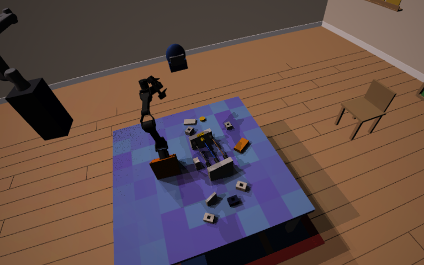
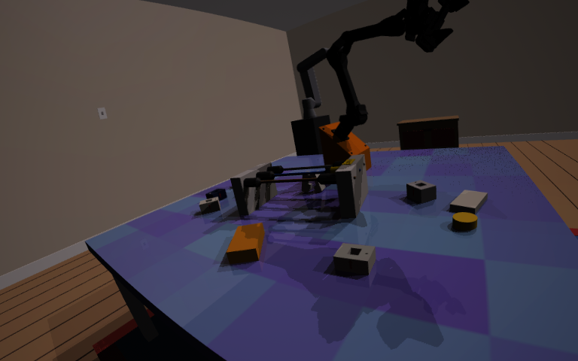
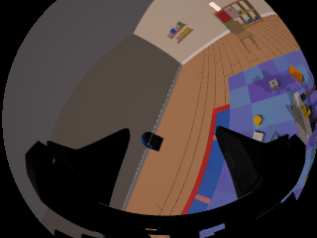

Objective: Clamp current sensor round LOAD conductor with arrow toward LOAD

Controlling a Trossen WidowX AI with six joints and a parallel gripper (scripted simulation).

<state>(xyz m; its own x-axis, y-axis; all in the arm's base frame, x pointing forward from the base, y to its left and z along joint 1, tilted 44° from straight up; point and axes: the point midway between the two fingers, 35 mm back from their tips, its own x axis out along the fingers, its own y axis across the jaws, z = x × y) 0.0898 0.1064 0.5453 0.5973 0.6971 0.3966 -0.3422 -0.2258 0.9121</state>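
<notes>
This place looks like a room for robot tests, but whether it is a lab or a home, I cannot tell. A black arm [image 1: 149,125] [image 2: 348,87] stands on an orange base [image 1: 165,167] [image 2: 341,144] near one edge of the checkered worktop [image 1: 142,215] [image 2: 443,168] [image 3: 248,101]. Beyond the edges of the worktop there is a plank floor [image 1: 300,78] [image 2: 528,159] [image 3: 198,99]. A second arm [image 2: 303,78] is on a black stand [image 1: 40,107] [image 2: 308,136]. More like a home are a wooden chair [image 1: 362,110] [image 3: 243,34], well apart from the worktop, and a low cabinet [image 2: 428,120].
</notes>
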